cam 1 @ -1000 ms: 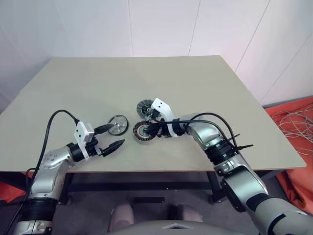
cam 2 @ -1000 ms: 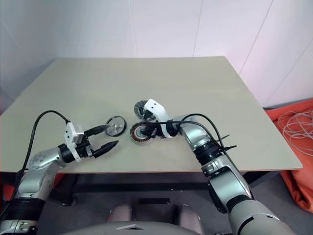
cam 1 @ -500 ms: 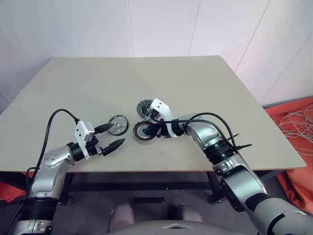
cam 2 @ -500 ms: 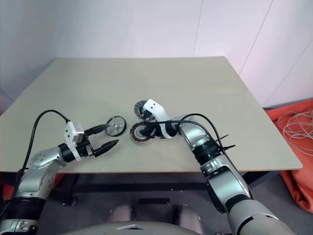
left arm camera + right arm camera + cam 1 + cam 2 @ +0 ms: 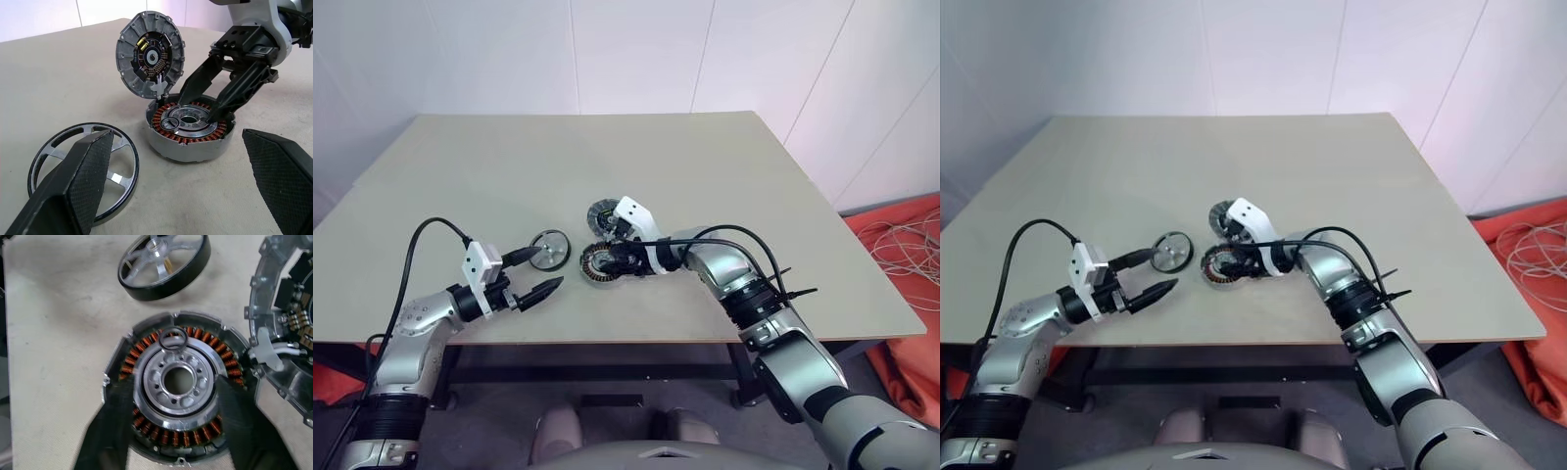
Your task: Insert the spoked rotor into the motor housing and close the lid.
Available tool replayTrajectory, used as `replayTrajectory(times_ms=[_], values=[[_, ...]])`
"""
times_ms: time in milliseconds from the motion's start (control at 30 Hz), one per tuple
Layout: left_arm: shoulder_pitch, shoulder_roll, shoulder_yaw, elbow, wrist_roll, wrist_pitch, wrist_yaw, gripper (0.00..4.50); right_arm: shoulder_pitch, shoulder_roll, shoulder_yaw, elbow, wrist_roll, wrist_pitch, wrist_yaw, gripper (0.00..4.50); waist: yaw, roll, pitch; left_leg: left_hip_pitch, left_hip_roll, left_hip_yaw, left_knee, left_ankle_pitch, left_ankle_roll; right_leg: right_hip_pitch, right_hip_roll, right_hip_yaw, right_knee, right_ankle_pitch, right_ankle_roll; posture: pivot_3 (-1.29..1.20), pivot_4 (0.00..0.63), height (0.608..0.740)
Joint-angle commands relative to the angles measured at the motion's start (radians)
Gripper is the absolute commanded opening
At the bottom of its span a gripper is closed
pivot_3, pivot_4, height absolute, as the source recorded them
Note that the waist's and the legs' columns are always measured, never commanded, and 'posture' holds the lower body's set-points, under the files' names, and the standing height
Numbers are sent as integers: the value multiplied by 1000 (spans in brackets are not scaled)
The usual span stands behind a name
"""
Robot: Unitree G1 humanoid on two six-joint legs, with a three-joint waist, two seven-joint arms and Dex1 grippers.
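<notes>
Head views, table: beige table (image 5: 636, 166) carrying every part, all grouped near its front edge.
Right arm: reaches across from the right; right gripper (image 5: 199, 105) angles down into the motor housing, its two fingers spread apart inside the ring, tips on or just above the silver centre, nothing clamped between them as far as I can tell.
Left arm: left gripper (image 5: 540, 271) hovers level just beside the spoked rotor, fingers wide apart and empty; one finger lies close over the rotor's rim, contact unclear.
Motor housing: motor housing (image 5: 190, 129) sits flat, open, coppery windings around a silver centre.
Lid: lid (image 5: 150, 53) stands tilted up at the housing's far edge, its circuit-board inside showing, tethered to the housing by a white wire or clip.
Spoked rotor: spoked rotor (image 5: 84, 172) lies flat on the table just to the left of the housing, apart from it, not yet inserted.
Small ring: thin dark ring (image 5: 173, 339) rests loose on the silver centre at its outer edge.
Risk, ring: if the rotor goes in over it, it may jam or seat crooked.
Risk, lid: a careless withdrawal of the right fingers could knock the propped lid down early or strain its wire.
Risk, rotor: a rim grasp on a flat disc may slip.
</notes>
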Motion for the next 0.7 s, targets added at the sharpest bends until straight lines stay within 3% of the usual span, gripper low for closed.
replayTrajectory(times_ms=[33, 100, 433, 567, 700], values=[[-22, 1, 2, -10, -1, -20, -6, 4500, -23, -7, -11, -29, 1, -4, -3, 4116, 0, 0, 0, 0, 0, 0, 0, 0, 0, 0, 0, 0, 0, 0, 0, 0, 0, 740], [-21, -1, 1, -10, 0, -22, -5, 4500, -24, -10, -16, -49, 6, 4, -2, 4471, 0, 0, 0, 0, 0, 0, 0, 0, 0, 0, 0, 0, 0, 0, 0, 0, 0, 740], [-25, -2, 1, -8, 6, -21, -2, 4500, -38, 20, -58, -178, 77, 87, -11, 4471, 0, 0, 0, 0, 0, 0, 0, 0, 0, 0, 0, 0, 0, 0, 0, 0, 0, 740], [-25, -2, 2, -15, 7, -14, 3, 4500, -38, 30, -31, -194, 64, 82, -23, 3547, -1, 0, 0, 0, 0, 0, 0, 0, 0, -1, 0, 0, 0, 0, 0, 0, 0, 740], [-14, 3, 8, -26, 7, -6, 11, 4500, -33, 39, -7, -209, 61, 81, -34, 2069, 0, 0, 0, 0, 0, 0, 0, 0, 0, 0, 0, 0, 0, 0, 0, 0, 0, 740]])
